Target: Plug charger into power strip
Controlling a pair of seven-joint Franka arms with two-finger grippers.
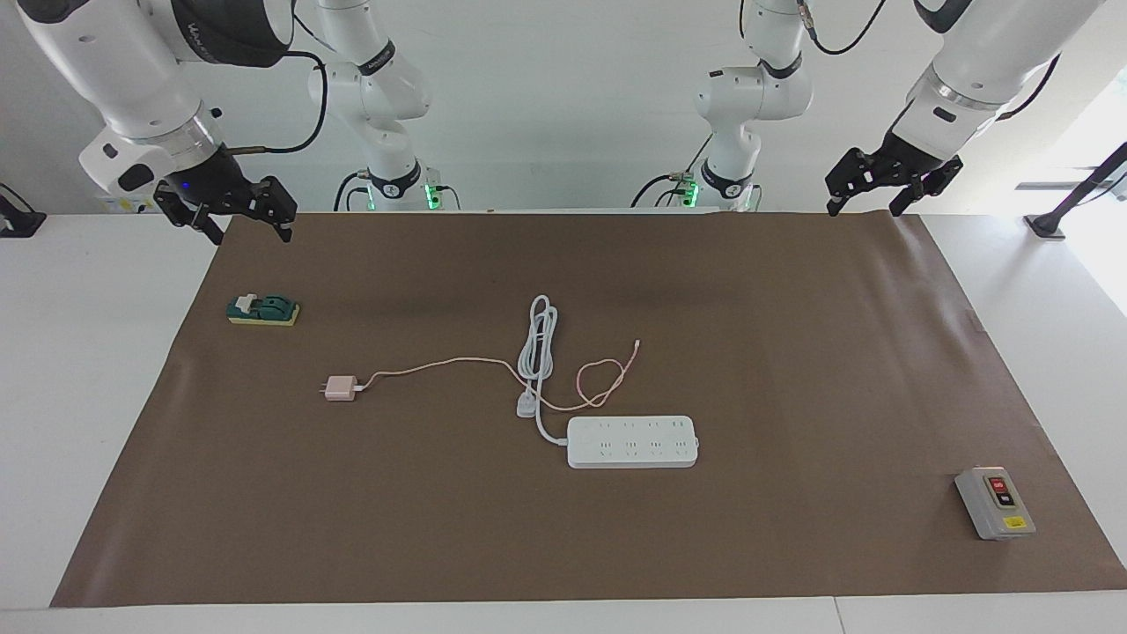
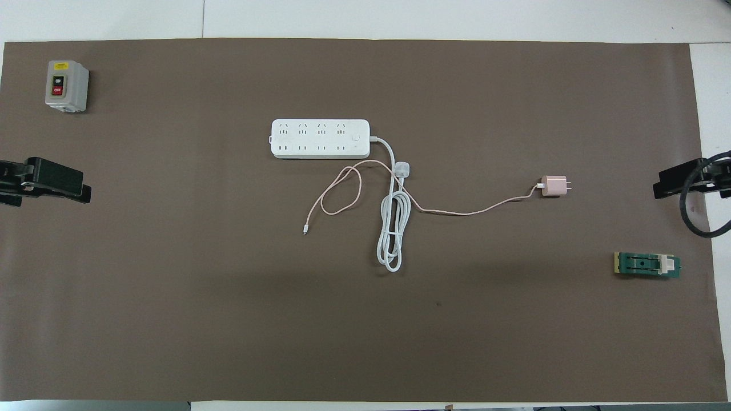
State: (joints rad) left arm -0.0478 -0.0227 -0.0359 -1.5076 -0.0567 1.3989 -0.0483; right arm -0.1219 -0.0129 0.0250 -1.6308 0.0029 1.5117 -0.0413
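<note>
The pale pink charger (image 1: 339, 388) lies on the brown mat toward the right arm's end of the table, also seen in the overhead view (image 2: 553, 185). Its thin pink cable (image 1: 440, 361) runs to a loop beside the power strip. The white power strip (image 1: 632, 441) lies flat mid-table, sockets up, also in the overhead view (image 2: 320, 138). My right gripper (image 1: 251, 234) is open and empty, raised over the middle of the mat's right edge. My left gripper (image 1: 863, 210) is open and empty, raised over the middle of the mat's left edge. The left arm waits; the right arm is moving.
The strip's thick white cord (image 1: 539, 339) lies coiled, nearer to the robots than the strip, ending in a white plug (image 1: 526, 407). A grey box with red and black buttons (image 1: 995, 502) sits at the left arm's end. A green and yellow block (image 1: 263, 310) lies near the right gripper.
</note>
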